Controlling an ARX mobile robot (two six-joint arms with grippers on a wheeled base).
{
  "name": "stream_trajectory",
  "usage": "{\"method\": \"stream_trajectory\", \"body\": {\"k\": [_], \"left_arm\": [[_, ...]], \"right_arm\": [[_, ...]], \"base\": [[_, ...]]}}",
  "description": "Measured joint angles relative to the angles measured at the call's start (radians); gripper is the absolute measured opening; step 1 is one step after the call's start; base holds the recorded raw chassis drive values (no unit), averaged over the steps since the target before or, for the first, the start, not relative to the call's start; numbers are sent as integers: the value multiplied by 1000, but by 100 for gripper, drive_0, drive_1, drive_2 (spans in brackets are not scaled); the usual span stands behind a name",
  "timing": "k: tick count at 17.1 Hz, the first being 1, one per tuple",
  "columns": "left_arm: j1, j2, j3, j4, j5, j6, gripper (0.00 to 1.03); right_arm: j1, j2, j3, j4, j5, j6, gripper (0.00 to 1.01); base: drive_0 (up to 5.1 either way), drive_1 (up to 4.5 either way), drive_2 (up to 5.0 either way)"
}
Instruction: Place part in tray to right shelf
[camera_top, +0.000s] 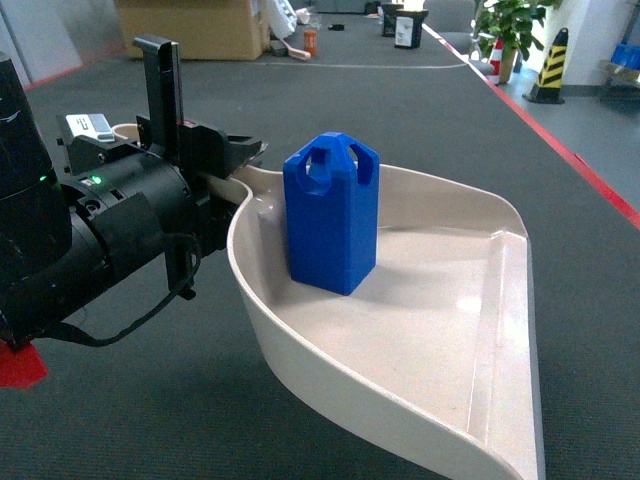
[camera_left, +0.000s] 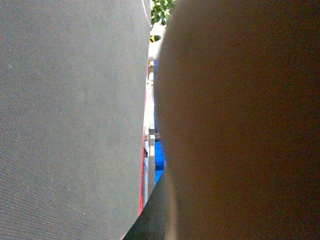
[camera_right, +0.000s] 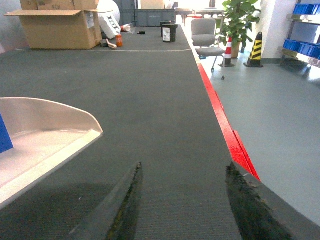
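- The left gripper (camera_top: 225, 165) clamps the tray (camera_top: 470, 340) by its handle, carrying it roughly level so its load stays put.
- The blue part (camera_top: 332, 213) stands upright inside the tray, just ahead of that gripper, near the handle end.
- The right gripper (camera_right: 182, 200) hangs spread and empty beside the tray's front lip.
- The right shelf (camera_right: 305, 15) lies far ahead to the right.

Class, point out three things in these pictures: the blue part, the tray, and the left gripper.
part (camera_top: 331, 215), head view, on its front face.
tray (camera_top: 420, 330), head view, on its bare floor.
left gripper (camera_top: 232, 158), head view, at the jaws closed on the tray's handle.
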Motion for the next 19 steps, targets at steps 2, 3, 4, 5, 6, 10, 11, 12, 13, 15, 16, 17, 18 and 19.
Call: {"method": "stream_trajectory", "body": {"k": [2,3,4,5,6,10,11,12,13,15,16,17,18,19], "left_arm": [[5,0,0,-1,0,0,12],[10,0,0,1,-5,0,12],[8,0,0,0,-3,0,12],[3,0,0,0,1,0,12],[3,0,0,1,1,0,12],[3,0,0,0,0,0,12],[3,0,0,0,1,0,12],[4,0,0,0,-1,0,12],[3,0,0,0,0,0,12],[3,0,0,0,0,0,12],[3,0,0,0,0,0,12],[3,0,0,0,0,0,12],[3,0,0,-1,0,1,12],[3,0,0,0,0,0,12]], "right_arm": [[0,0,0,3,-1,0,69],[0,0,0,0,0,0,81],[0,0,0,-2,0,0,92],[0,0,0,0,-1,0,100],[0,0,0,0,0,0,98],[0,0,0,-1,0,0,98],[0,0,0,0,0,0,98],[0,0,0,1,0,0,98],[0,0,0,-2,0,0,98],[0,0,0,1,0,0,98],[0,0,0,-2,0,0,98],[0,0,0,0,0,0,98],[0,0,0,0,0,0,98],[0,0,0,-2,0,0,98]], "base": [[248,-123,-123],[496,-245,-245],[477,-264,-264],[477,-264,-264],[487,-254,-254],[489,-252,-252],[490,-251,-251],[490,-251,-251],[496,-245,-245],[497,-244,-244],[492,-249,-249],[492,-249,-249],[490,-251,-251],[489,-252,-252]]}}
